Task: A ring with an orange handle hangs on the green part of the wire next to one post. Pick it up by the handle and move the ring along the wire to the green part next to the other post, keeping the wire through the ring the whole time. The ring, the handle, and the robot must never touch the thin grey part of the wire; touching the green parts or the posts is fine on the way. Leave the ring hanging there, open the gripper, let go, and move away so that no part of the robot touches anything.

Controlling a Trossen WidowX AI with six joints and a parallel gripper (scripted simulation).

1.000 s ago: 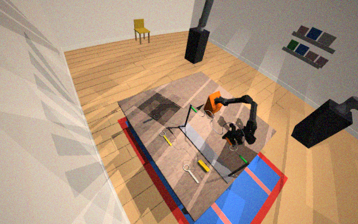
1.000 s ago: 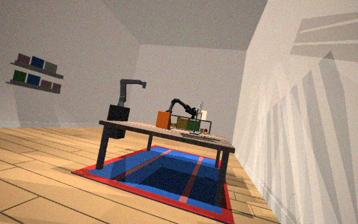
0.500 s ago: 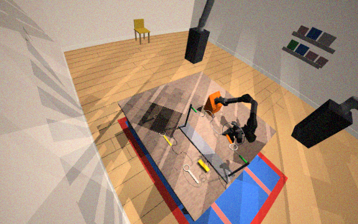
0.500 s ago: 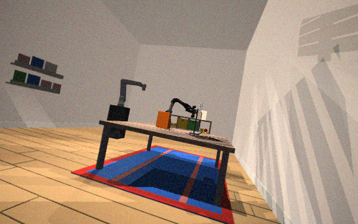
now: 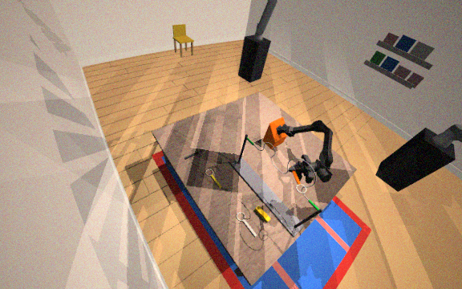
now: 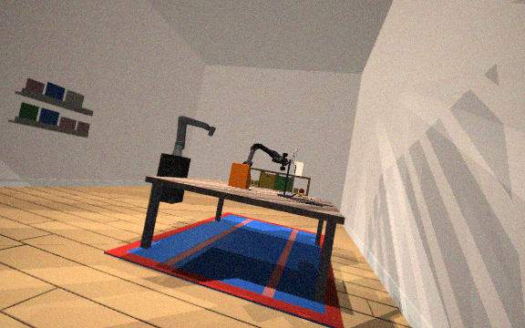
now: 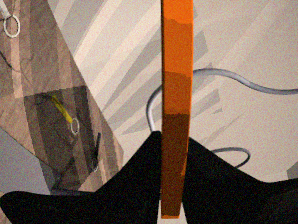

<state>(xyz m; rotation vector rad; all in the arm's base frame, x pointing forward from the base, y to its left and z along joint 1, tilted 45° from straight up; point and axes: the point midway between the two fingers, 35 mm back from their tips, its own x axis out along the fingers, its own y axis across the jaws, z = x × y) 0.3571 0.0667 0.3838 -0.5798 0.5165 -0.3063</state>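
Note:
My gripper (image 5: 294, 171) (image 6: 283, 168) is shut on the orange handle (image 5: 297, 177) (image 7: 177, 65). In the top view the pale ring (image 5: 301, 193) hangs at the handle's lower end, around or right beside the wire, a little inward of the near green part (image 5: 314, 205). That green part joins the near post (image 5: 308, 219). The other green part (image 5: 249, 140) is at the far post (image 5: 242, 150). The grey wire (image 5: 315, 177) (image 7: 227, 76) curves between them, and passes close to my fingers in the views. Whether anything touches it cannot be told. The ring is outside the wrist view.
An orange block (image 5: 274, 133) (image 6: 240, 175) is under my arm's base, near the far green part. A yellow block (image 5: 262, 214), a white-handled ring tool (image 5: 249, 228) and a yellow-handled ring tool (image 5: 216, 181) (image 7: 62, 109) lie on the table beyond the posts. Black pedestals (image 5: 254, 58) (image 5: 415, 160) stand off the table.

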